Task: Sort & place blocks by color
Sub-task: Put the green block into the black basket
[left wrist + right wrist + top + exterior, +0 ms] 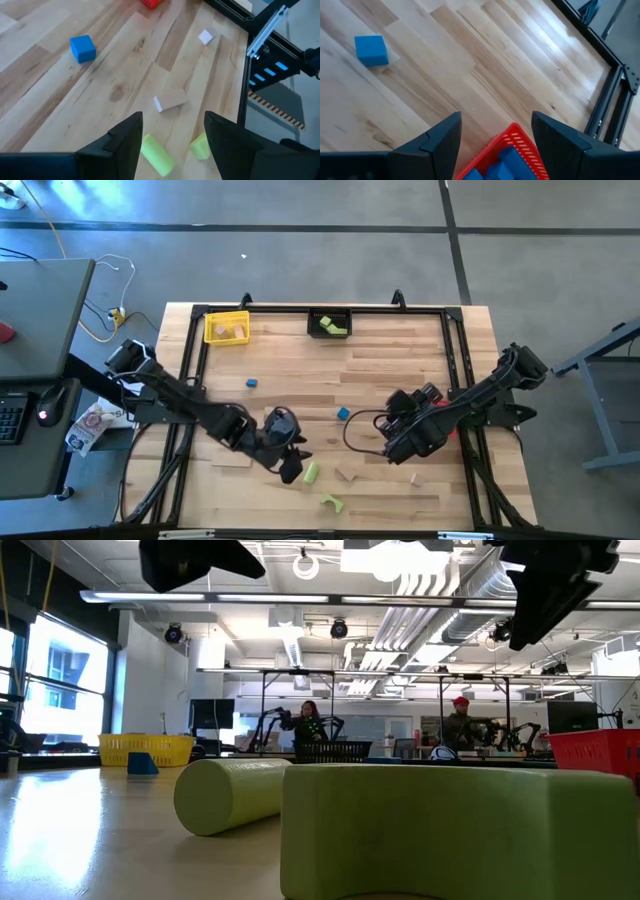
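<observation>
My left gripper [291, 467] [172, 150] hangs open above the table's near middle. A light green cylinder [156, 154] [311, 472] and a green arch [200, 146] [332, 502] lie on the table just beyond its fingertips. A tan bar [169, 100] and a small tan cube [205, 36] lie farther right. My right gripper [400, 438] [495, 145] hangs open over the red bin [512, 142], which holds blue blocks [507, 160]. One blue cube [371, 50] [343, 413] sits mid-table, and another blue block [251, 382] lies farther left.
A yellow bin [226, 328] with tan blocks and a black bin [330, 324] with green blocks stand at the far edge. Another tan bar [232, 461] lies near left. A black frame [455, 350] borders the table. People stand in the room beyond.
</observation>
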